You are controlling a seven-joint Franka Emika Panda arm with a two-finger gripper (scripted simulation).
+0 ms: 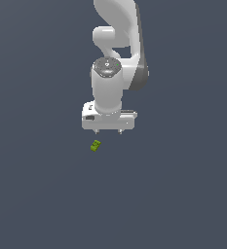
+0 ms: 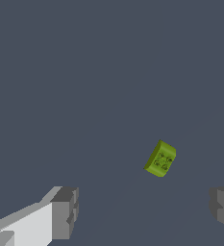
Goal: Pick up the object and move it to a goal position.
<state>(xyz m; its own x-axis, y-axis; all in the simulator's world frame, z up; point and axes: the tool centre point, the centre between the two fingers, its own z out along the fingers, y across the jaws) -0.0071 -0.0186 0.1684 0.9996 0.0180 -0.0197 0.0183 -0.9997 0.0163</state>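
The object (image 1: 95, 145) is a tiny lime-green blocky piece lying on the dark grey floor, just below the gripper and toward the exterior view's left. In the wrist view the object (image 2: 160, 159) lies tilted, ahead of the fingers and nearer one of them. My white gripper (image 1: 108, 131) hangs above the floor with its two short fingertips (image 1: 98, 131) spread wide apart; it is open and empty. In the wrist view the gripper (image 2: 144, 214) shows both grey pads (image 2: 64, 214) far apart, nothing between them.
The white arm (image 1: 116, 53) rises behind the gripper toward the top of the exterior view. The plain dark grey floor (image 1: 183, 194) fills everything else; no other objects or goal marker show.
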